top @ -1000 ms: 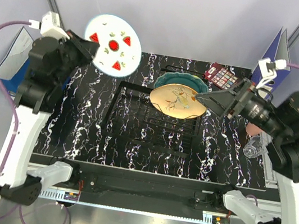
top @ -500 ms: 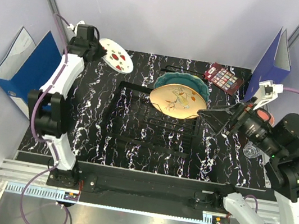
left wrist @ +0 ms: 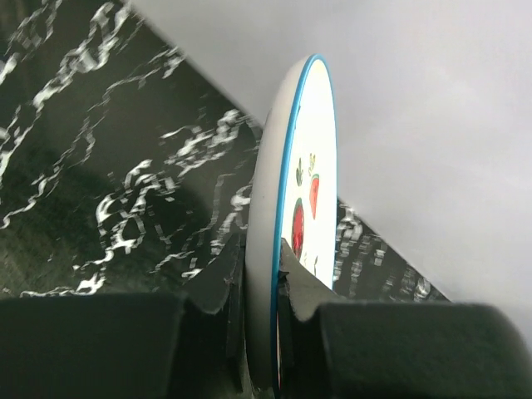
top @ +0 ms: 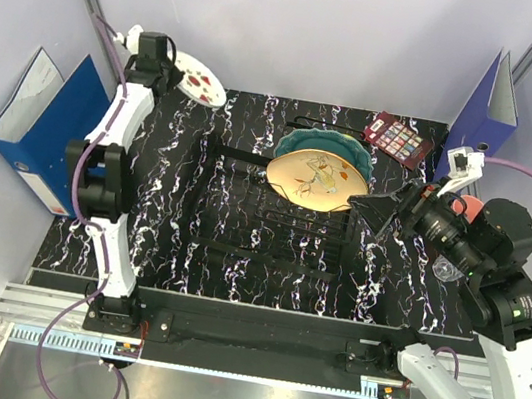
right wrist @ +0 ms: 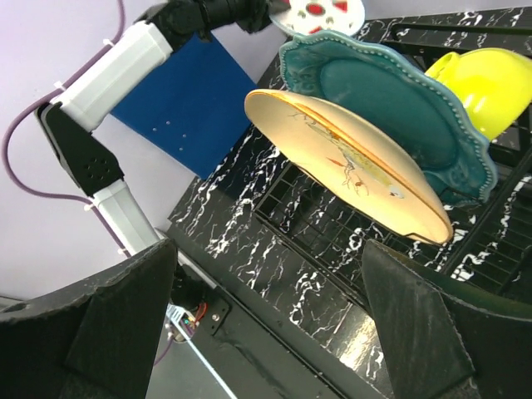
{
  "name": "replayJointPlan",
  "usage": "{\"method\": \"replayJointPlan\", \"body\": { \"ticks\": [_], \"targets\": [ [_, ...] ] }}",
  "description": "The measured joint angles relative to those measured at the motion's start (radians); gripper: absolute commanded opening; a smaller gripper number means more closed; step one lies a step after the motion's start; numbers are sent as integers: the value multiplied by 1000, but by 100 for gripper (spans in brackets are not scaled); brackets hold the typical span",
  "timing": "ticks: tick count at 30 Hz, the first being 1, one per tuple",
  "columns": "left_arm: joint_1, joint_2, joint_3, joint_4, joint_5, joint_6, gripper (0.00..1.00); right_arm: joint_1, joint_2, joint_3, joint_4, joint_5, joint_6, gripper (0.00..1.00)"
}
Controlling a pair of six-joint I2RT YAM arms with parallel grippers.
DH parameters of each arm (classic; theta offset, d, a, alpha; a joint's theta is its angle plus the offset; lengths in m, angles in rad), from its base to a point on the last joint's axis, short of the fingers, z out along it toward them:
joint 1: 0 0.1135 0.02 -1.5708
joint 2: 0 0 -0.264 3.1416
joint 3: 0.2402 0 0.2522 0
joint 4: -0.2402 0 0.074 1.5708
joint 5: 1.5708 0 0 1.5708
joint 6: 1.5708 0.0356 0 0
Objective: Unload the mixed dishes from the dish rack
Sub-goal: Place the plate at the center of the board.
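Note:
My left gripper (top: 171, 76) is shut on the rim of the white plate with red fruit marks (top: 203, 87), held on edge over the table's back left corner. Up close, the left gripper (left wrist: 261, 270) pinches that plate (left wrist: 320, 158) from both sides. In the black wire dish rack (top: 241, 226) lean the cream floral plate (top: 317, 180) and, behind it, the teal scalloped plate (top: 321, 144). My right gripper (top: 374, 209) hangs open just right of the cream plate. In its own view the right gripper (right wrist: 270, 258) frames the cream plate (right wrist: 349, 158), teal plate (right wrist: 382, 91), yellow-green bowl (right wrist: 486, 83) and rack (right wrist: 332, 241).
A blue binder (top: 43, 139) stands at the table's left edge and another (top: 489, 103) stands at the back right. A dark red patterned box (top: 397, 137) sits behind the rack. A pink cup (top: 470, 205) and clear glass (top: 445, 271) show partly behind the right arm.
The left arm has swung the fruit-marked plate away from the camera and down toward the back left corner. The right gripper has come down lower beside the cream plate, still open.

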Motion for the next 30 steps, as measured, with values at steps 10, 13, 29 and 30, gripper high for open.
{"method": "replayJointPlan", "body": {
  "ticks": [10,13,29,30],
  "targets": [
    [25,135,-97,-11,-2,-80,0,1,-24,-2,1,46,-28,100],
    [28,136,-97,-6,-1,-87,0,1,-24,-4,1,54,-29,100],
    [73,182,-97,22,74,-187,5,1,-23,-31,1,64,-34,100],
    [77,183,-99,26,83,-191,6,1,-23,-33,0,68,-34,100]
  ]
}}
